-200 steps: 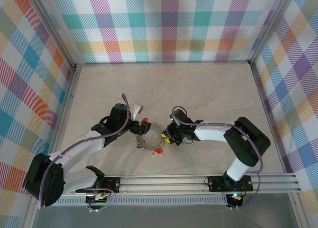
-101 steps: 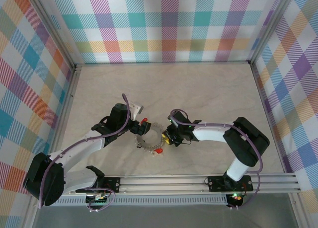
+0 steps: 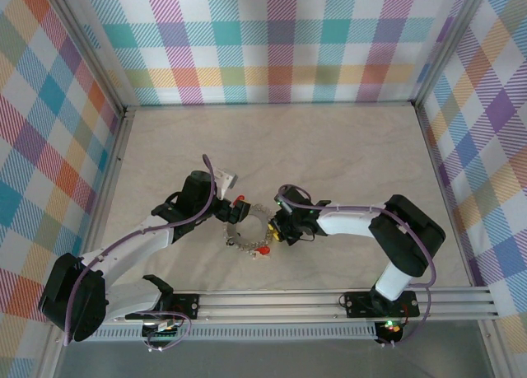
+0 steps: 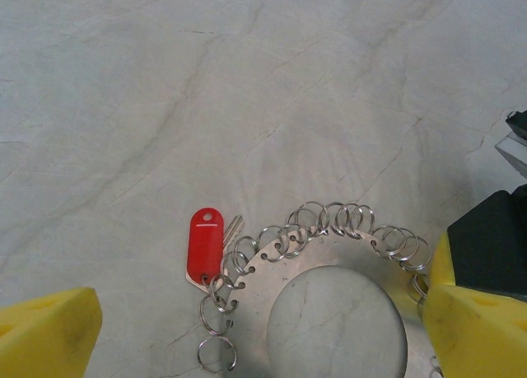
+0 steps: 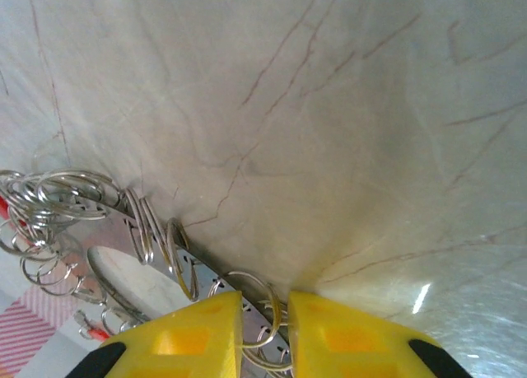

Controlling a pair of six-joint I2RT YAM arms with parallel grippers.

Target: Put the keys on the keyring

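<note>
Table [image 3: 346,147]: pale marbled top, with the work sitting near its front centre, between the two arms.

Left gripper [image 3: 226,210]: hovering at the keyring's left edge. In the left wrist view its yellow fingers [image 4: 49,333] are standing wide apart, nothing between them but ring and table. Judgement: it is staying spread so that it is ready to take a key or a loop.

Right gripper [image 3: 277,228]: working at the keyring's right edge. In the right wrist view its fingers [image 5: 193,329] are pressing almost together, with the ring's rim and a wire loop caught in the thin gap. Judgement: it is moving and turning at the ring's loops while the other arm is hovering still.

The keyring [image 3: 257,211]: lying flat on the table between the grippers; a thin plate with a wide hole.

The keys: one red head [image 3: 240,202] is lying at the ring's far-left edge, another [image 3: 263,249] at its near edge. Whether either is fully threaded, I cannot tell.

View differences:
- The overhead view is giving both arms and both red heads, but only a jagged outline.
- The left wrist view is resolving that outline into split loops [image 4: 216,355] hooked through rim holes, and showing the red key [image 4: 205,246] with its shaft lying against them.
- The right wrist view is showing the pinch itself.
</note>
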